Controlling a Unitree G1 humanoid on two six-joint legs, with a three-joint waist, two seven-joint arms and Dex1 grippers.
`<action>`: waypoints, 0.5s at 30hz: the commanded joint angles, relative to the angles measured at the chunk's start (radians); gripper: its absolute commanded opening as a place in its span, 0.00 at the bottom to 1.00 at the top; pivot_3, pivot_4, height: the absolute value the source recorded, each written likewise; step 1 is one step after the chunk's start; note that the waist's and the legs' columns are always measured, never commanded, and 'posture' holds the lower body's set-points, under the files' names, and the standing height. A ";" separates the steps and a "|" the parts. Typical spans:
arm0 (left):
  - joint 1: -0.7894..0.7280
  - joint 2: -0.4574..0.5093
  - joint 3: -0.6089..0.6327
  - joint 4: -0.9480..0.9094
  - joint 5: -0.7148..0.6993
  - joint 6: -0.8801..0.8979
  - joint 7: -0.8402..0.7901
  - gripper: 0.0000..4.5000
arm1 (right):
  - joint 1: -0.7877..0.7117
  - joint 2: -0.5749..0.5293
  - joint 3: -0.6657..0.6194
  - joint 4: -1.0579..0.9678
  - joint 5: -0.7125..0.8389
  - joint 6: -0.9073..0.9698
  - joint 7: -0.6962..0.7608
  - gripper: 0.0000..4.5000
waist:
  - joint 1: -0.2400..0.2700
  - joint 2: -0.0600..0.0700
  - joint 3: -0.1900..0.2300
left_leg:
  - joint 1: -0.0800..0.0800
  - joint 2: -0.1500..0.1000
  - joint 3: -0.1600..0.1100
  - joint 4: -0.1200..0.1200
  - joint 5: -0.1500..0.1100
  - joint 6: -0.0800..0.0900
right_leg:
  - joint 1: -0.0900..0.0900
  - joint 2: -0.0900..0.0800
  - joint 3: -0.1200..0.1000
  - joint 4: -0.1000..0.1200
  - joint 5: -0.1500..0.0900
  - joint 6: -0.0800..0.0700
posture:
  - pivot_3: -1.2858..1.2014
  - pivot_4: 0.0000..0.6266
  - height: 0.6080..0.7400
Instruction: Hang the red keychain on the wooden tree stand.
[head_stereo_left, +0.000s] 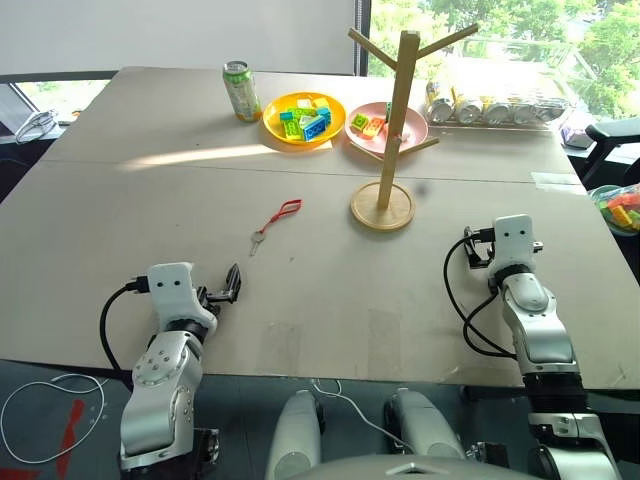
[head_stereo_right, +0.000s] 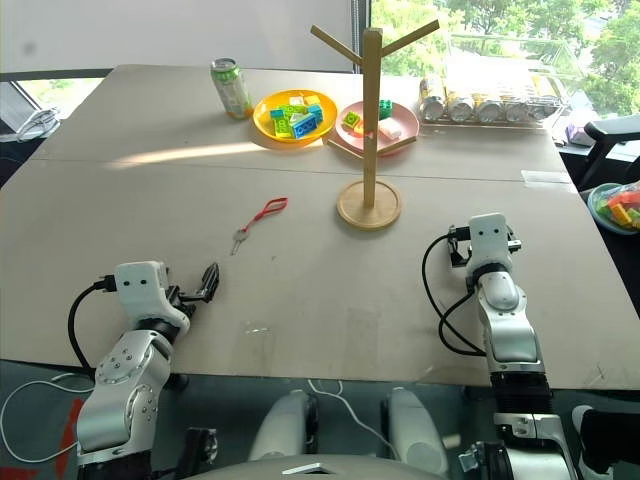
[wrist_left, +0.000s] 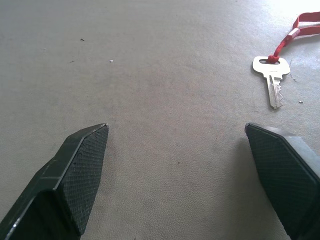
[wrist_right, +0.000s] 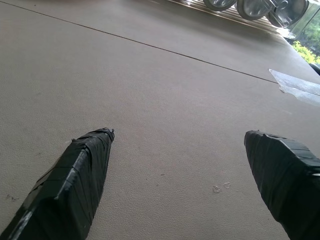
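Matt board table (head_stereo_left: 300, 300), pale smooth wooden tree stand (head_stereo_left: 404, 90), shiny metal key (wrist_left: 270, 75)

Daylight pours in from the windows (head_stereo_left: 500, 30) at the far right, laying a bright streak across the tabletop (head_stereo_left: 200, 155). The wooden tree stand (head_stereo_left: 385, 120) casts a soft shadow. The wrist views are sharp and evenly lit.

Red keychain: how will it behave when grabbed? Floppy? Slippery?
The red keychain lies flat on the table; its thin cord is probably floppy, so the key would likely dangle. It looks light. The flat metal key may slip on pinching.
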 joint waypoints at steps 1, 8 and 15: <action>0.002 0.030 0.040 -0.018 -0.025 0.025 -0.015 1.00 | 0.015 -0.008 -0.005 -0.022 0.010 0.010 0.019 1.00 | 0.000 0.000 0.000 | 0.000 0.000 0.000 0.000 0.000 0.000 | 0.000 0.000 0.000 0.000 0.000 0.000 | 0.52 0.24 0.94; -0.096 0.258 0.162 -0.020 -0.232 0.186 -0.218 1.00 | 0.035 -0.072 0.015 -0.201 0.162 0.072 0.250 1.00 | 0.001 0.001 0.001 | -0.001 0.000 0.000 -0.001 0.000 0.000 | -0.001 0.000 0.000 0.000 0.000 0.000 | 0.52 0.24 0.94; -0.297 0.459 0.066 0.134 -0.288 0.264 -0.444 1.00 | -0.058 -0.168 0.105 -0.271 0.278 0.154 0.505 1.00 | 0.002 0.001 0.003 | -0.002 0.000 -0.001 -0.001 0.000 0.000 | -0.002 0.001 -0.001 -0.001 0.000 0.000 | 0.52 0.24 0.94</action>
